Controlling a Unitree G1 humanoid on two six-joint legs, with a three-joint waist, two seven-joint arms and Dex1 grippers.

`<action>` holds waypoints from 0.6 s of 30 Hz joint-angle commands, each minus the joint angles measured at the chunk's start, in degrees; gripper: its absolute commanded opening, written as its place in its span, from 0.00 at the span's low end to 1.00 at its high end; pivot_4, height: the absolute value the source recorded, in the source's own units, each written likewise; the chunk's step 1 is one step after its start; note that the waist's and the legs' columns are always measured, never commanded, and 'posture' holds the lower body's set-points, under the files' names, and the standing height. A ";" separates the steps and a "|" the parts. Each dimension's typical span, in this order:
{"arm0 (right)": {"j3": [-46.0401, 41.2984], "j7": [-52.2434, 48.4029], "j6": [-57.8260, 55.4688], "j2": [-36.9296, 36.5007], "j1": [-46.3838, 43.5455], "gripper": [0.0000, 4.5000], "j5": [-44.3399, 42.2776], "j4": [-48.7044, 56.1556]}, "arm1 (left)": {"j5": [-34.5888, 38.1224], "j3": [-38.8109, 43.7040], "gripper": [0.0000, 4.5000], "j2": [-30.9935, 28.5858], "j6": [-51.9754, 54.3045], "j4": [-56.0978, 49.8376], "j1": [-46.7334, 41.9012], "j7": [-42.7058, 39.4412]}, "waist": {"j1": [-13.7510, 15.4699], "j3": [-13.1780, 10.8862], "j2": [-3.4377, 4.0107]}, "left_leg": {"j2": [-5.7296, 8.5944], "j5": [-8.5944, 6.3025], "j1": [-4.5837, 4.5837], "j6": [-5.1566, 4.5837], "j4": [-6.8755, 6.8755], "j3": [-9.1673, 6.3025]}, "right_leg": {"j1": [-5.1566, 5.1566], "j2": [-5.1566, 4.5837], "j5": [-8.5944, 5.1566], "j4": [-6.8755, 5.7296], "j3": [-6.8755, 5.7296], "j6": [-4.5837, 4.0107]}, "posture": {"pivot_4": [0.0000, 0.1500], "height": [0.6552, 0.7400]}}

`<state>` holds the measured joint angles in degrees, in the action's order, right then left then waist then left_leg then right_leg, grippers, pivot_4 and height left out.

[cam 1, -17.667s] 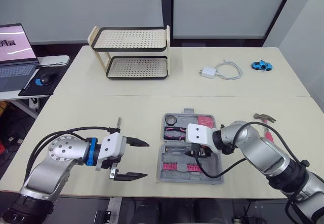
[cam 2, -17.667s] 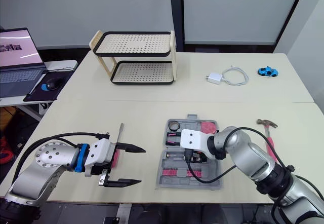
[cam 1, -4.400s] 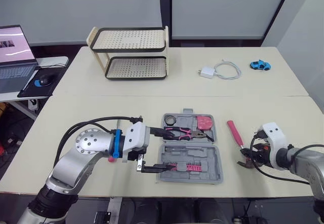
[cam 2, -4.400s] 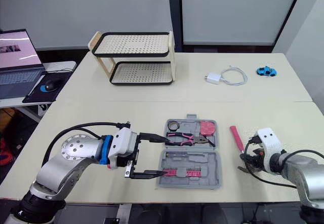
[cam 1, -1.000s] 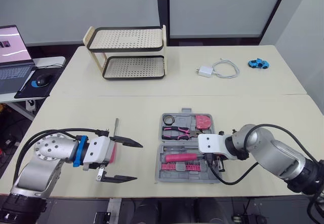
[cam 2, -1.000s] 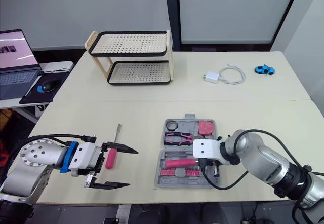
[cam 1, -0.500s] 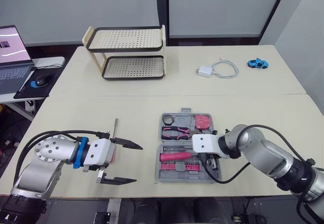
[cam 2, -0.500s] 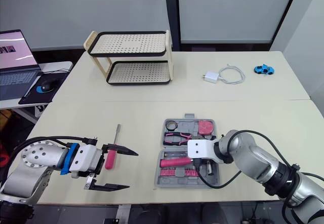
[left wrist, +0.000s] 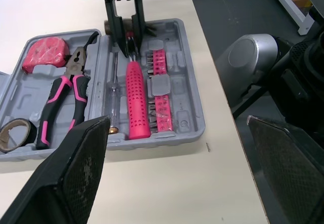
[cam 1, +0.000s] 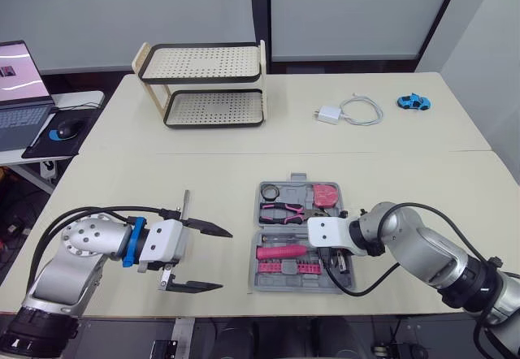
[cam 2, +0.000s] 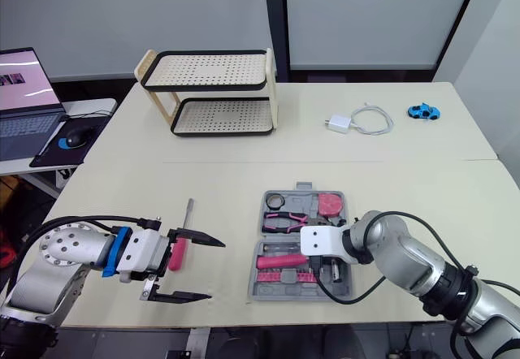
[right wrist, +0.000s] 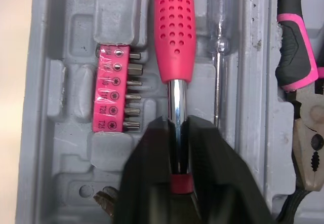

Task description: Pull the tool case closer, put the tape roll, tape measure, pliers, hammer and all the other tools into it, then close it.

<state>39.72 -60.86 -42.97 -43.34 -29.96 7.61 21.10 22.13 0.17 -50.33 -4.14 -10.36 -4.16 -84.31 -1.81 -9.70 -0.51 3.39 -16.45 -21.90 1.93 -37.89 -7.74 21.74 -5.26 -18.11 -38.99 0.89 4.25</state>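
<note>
Hammer (right wrist: 174,41) in open tool case (right wrist: 30,107) — right wrist view shows right gripper (right wrist: 175,125) clamped on its steel shaft; eye views show left gripper (cam 1: 225,260) spread wide beside a screwdriver (cam 2: 177,251).

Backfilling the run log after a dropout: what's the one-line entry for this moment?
right gripper: shut on hammer shaft, hammer in tool case | left gripper: open, by screwdriver on table | tool case: open

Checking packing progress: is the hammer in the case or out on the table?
In. The hammer lies inside the open tool case, right gripper shut on its shaft.
</note>
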 commanded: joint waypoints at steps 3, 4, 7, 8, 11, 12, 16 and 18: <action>-6.72 -2.38 -5.50 0.99 -0.96 0.56 -5.85 6.22 | -0.07 -0.57 1.00 -0.17 0.09 -0.73 -0.47 0.66 | 0.01 0.00 0.00 | 0.00 0.00 -0.01 0.00 0.00 -0.01 | 0.01 0.00 0.00 0.00 0.00 0.00 | 1.00 1.00; -7.81 -3.02 -6.86 1.11 -1.26 0.56 -7.35 7.50 | -0.08 -0.60 1.00 -0.17 0.12 -0.75 -0.48 0.76 | 0.01 0.00 0.00 | 0.00 0.00 -0.01 0.00 0.00 -0.02 | 0.01 0.00 0.00 0.00 -0.01 0.00 | 1.00 1.00; -10.12 -3.53 -8.04 1.55 -2.25 0.56 -10.29 9.03 | -0.05 -0.80 1.00 -0.17 0.13 -0.81 -0.49 1.09 | -0.01 0.00 -0.01 | 0.00 0.00 -0.01 0.00 0.00 -0.02 | 0.00 0.00 0.00 0.00 0.00 0.00 | 1.00 1.00; -10.41 -3.27 -7.57 1.59 -2.29 0.56 -10.68 8.95 | -0.02 -0.83 1.00 -0.18 0.11 -0.83 -0.46 1.17 | 0.00 0.00 -0.01 | -0.02 0.00 0.00 0.00 0.00 -0.04 | 0.00 0.01 0.00 0.00 -0.01 0.00 | 1.00 1.00; -10.78 -1.38 -4.95 2.36 -1.38 0.48 -10.75 7.90 | 0.00 -0.96 1.00 -0.20 0.00 -0.79 -0.43 1.40 | 0.01 0.00 -0.01 | -0.01 0.00 0.00 0.00 0.00 -0.02 | 0.00 0.01 0.00 0.00 -0.01 0.00 | 1.00 1.00; -10.69 -1.00 -4.37 2.61 -0.97 0.43 -10.89 7.73 | -0.01 -0.99 1.00 -0.20 -0.03 -0.76 -0.44 1.43 | 0.00 0.00 -0.01 | 0.00 0.00 0.00 0.00 0.00 -0.01 | 0.00 0.00 0.00 0.00 0.00 0.00 | 1.00 1.00; -8.91 0.82 -1.93 2.86 0.67 0.12 -9.85 6.47 | -0.11 -1.10 1.00 -0.23 -0.13 -0.59 -0.55 1.39 | 0.00 0.00 -0.01 | -0.01 0.00 0.00 0.00 0.00 -0.01 | 0.00 0.00 0.00 0.00 0.01 -0.01 | 1.00 1.00; -7.67 1.34 -0.66 2.75 1.24 0.01 -8.94 5.60 | -0.17 -1.17 1.00 -0.21 -0.12 -0.55 -0.61 1.41 | -0.01 0.00 -0.01 | -0.01 0.00 0.00 0.00 0.00 -0.01 | 0.00 0.00 0.00 0.00 0.01 -0.01 | 1.00 1.00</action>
<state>31.39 -60.21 -45.37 -40.49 -29.15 -2.35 26.39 21.81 -0.86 -50.33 -4.03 -10.37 -4.25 -83.07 -1.81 -9.70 -0.52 3.38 -16.45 -21.90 1.93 -37.90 -7.75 21.74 -5.26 -18.11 -39.00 0.89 4.24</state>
